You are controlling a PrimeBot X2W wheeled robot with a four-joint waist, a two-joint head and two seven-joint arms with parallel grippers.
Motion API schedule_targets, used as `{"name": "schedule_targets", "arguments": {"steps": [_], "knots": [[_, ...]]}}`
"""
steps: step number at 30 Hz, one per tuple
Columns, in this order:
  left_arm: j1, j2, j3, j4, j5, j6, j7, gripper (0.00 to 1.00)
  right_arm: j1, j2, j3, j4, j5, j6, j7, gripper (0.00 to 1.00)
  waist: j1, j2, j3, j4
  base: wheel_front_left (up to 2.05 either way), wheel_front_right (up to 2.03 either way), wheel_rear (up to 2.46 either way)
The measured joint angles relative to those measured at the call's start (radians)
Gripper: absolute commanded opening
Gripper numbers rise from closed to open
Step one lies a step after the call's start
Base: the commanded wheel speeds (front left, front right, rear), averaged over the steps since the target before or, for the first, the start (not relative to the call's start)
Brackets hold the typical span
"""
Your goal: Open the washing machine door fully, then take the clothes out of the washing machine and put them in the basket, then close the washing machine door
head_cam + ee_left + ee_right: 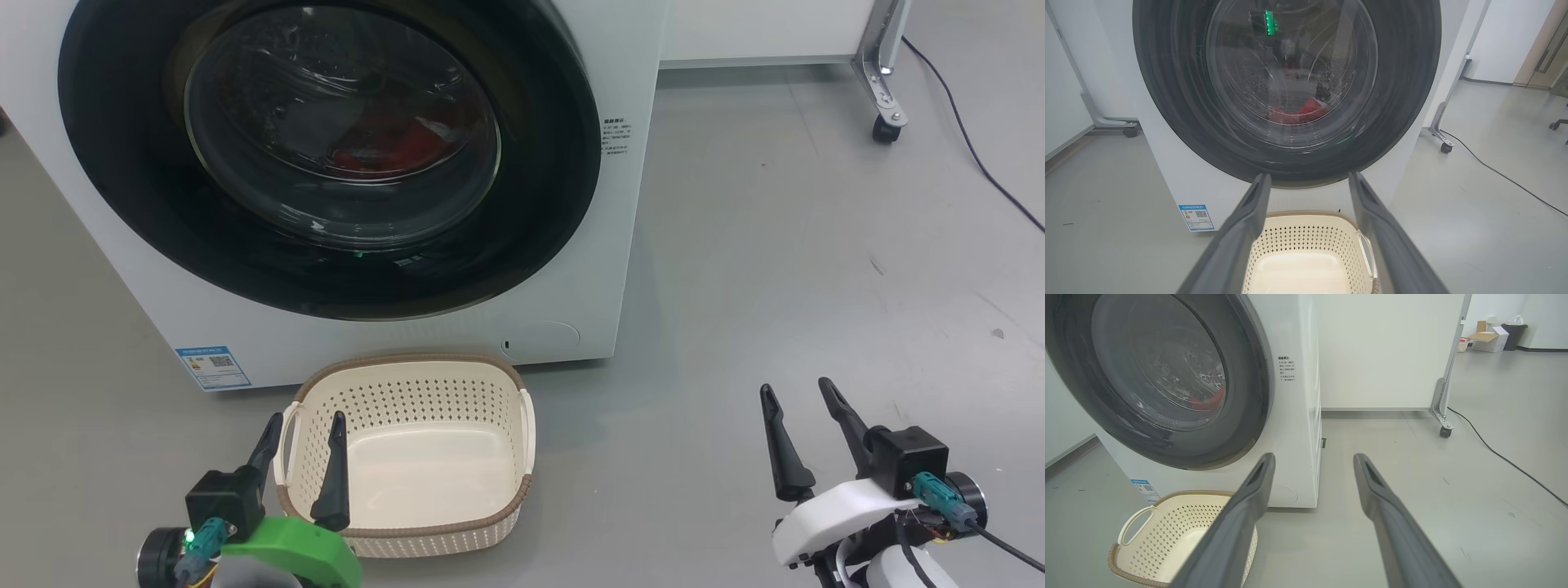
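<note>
Grey floor [775,245] bears basket [408,358]; door [122,163] seemingly shut.

A small blue label [212,367] sits at the lower left corner of the washing machine [629,261] front, carrying a QR code [219,360] and print too small to read. Right of the washing machine door [122,180], a block of small dark print [616,136] stands on the white panel, also illegible.

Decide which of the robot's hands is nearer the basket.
Left. The left hand hangs at the basket's near left edge, fingers open. The right hand is well off to its right, above the floor.
</note>
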Motion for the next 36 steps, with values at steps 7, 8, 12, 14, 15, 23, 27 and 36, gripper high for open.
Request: {"name": "schedule_targets", "arguments": {"steps": [7, 8, 12, 14, 15, 23, 27, 36], "knots": [[0.0, -0.011, 0.003, 0.009, 0.019, 0.005, -0.002, 1.0, 0.002, 0.01, -0.008, -0.002, -0.017, -0.002, -0.002, 1.0, 0.0, 0.0, 0.0, 0.002, 0.0, 0.0, 0.0], [0.0, -0.013, 0.004, 0.01, 0.019, 0.006, -0.002, 1.0, 0.003, 0.011, -0.011, -0.002, -0.021, -0.002, -0.002, 1.0, 0.0, 0.0, 0.0, 0.003, 0.0, 0.0, 0.0], [0.0, -0.016, 0.003, 0.014, 0.026, 0.006, -0.002, 1.0, 0.006, 0.014, -0.021, -0.002, -0.021, -0.009, -0.002, 1.0, 0.0, 0.0, 0.0, 0.004, 0.0, 0.0, 0.0], [0.0, -0.017, 0.004, 0.016, 0.027, 0.006, -0.002, 1.0, 0.01, 0.015, -0.027, -0.002, -0.022, -0.009, -0.002, 1.0, 0.0, 0.0, 0.001, 0.005, 0.0, 0.0, 0.0], [0.0, -0.017, 0.004, 0.018, 0.027, 0.006, -0.002, 1.0, 0.013, 0.015, -0.029, -0.002, -0.022, -0.009, -0.002, 1.0, 0.0, 0.0, 0.001, 0.005, 0.0, 0.0, 0.0], [0.0, -0.022, 0.013, 0.03, 0.03, 0.006, -0.002, 1.0, 0.022, 0.026, -0.039, -0.002, -0.027, -0.008, -0.002, 1.0, 0.0, 0.0, -0.001, 0.006, 0.0, 0.0, 0.0], [0.0, -0.026, 0.014, 0.033, 0.037, 0.006, -0.002, 1.0, 0.022, 0.029, -0.047, -0.002, -0.03, -0.008, -0.002, 1.0, 0.0, 0.0, -0.003, 0.008, 0.0, 0.0, 0.0], [0.0, -0.031, 0.016, 0.04, 0.039, 0.005, -0.002, 1.0, 0.027, 0.036, -0.061, -0.002, -0.031, 0.0, -0.002, 0.0, 0.0, 0.0, -0.005, 0.013, 0.0, 0.0, 0.0]]}}
